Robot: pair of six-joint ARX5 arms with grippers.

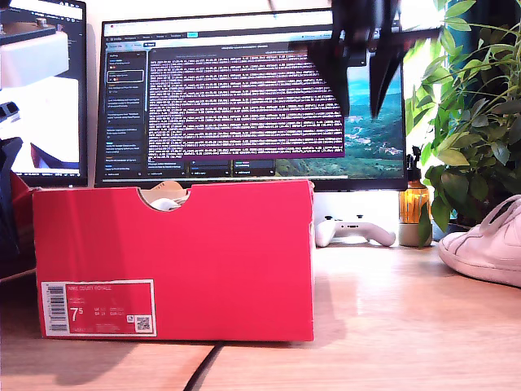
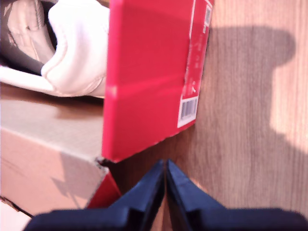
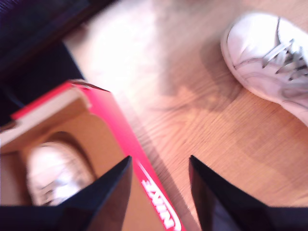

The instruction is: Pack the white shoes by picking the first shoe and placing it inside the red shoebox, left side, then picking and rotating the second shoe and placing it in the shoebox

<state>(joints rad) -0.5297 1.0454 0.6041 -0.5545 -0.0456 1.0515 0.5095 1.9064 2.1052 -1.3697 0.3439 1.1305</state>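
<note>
Status: roughly half done. One white sneaker (image 2: 72, 53) already sits inside the red shoebox (image 1: 187, 261); my first wrist view shows its heel against the inner wall, my second wrist view shows it lying on the cardboard floor of the box, and in the exterior view a sliver of white shows through the thumb notch. Which side of the box it occupies I can't tell from these views. The other white sneaker (image 1: 488, 244) is out on the wooden table (image 1: 391, 326) at the exterior view's right edge, well apart from the box, laces up and upright as far as I can see. My first gripper (image 2: 166, 187) is pinched closed on nothing, hanging just outside the box near the labelled end wall. My second gripper (image 3: 159, 192) is spread wide and empty, above the box's long side wall with the swoosh logo, with the loose sneaker ahead of it in that view. A dark gripper high in the exterior view, in front of the monitor (image 1: 252, 98), is probably that arm, not confirmed. Left to do: reach the loose sneaker, grasp, turn it heel-to-toe relative to the boxed one, drop it into the free space. White game controller (image 1: 354, 230) behind the box is irrelevant.
</note>
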